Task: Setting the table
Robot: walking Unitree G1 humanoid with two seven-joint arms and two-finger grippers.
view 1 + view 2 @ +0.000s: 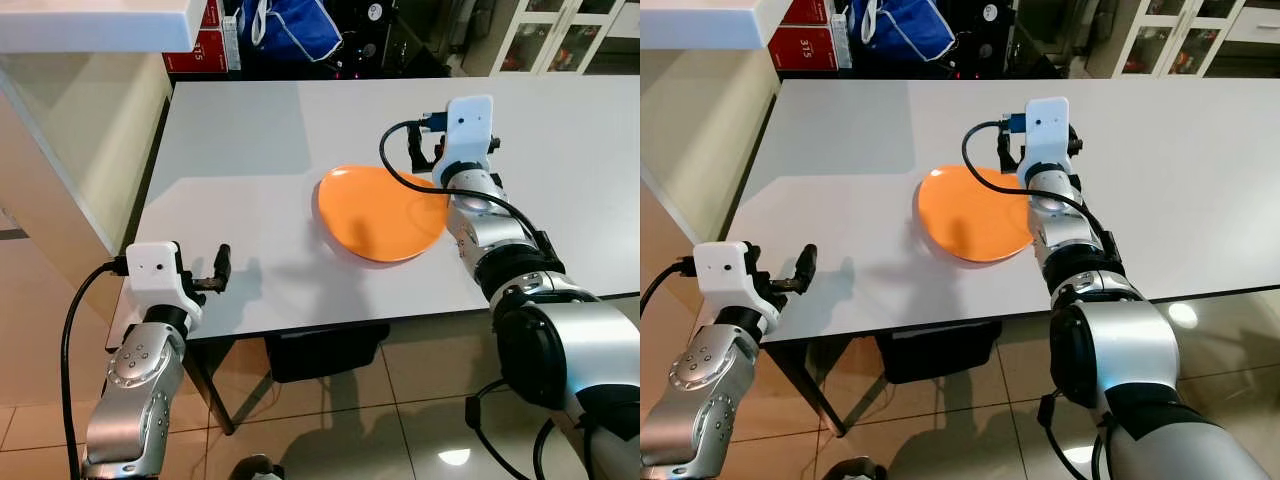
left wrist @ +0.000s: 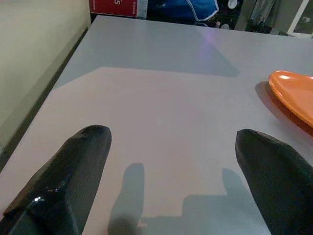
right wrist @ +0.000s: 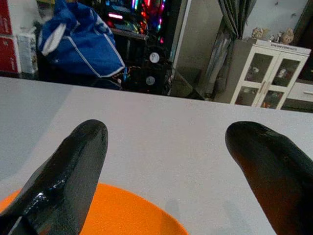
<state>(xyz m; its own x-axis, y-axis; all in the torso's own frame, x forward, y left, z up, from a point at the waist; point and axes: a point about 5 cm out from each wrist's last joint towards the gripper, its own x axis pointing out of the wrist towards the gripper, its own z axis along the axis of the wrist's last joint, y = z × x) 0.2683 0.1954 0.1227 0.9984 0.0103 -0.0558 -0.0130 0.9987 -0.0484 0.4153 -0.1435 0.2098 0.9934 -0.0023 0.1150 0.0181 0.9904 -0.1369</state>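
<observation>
The right gripper (image 3: pixel 166 166) hovers released over the far edge of the orange plate (image 1: pixel 380 212), which lies mid-table (image 1: pixel 240 140). The left gripper (image 2: pixel 171 171), also spread wide, waits near the table's near corner, well apart from the plate.

Plain orange plate (image 1: pixel 380 214) on a white table (image 1: pixel 250 150); blue bag (image 3: pixel 78 46), red box (image 1: pixel 800 48) behind
</observation>
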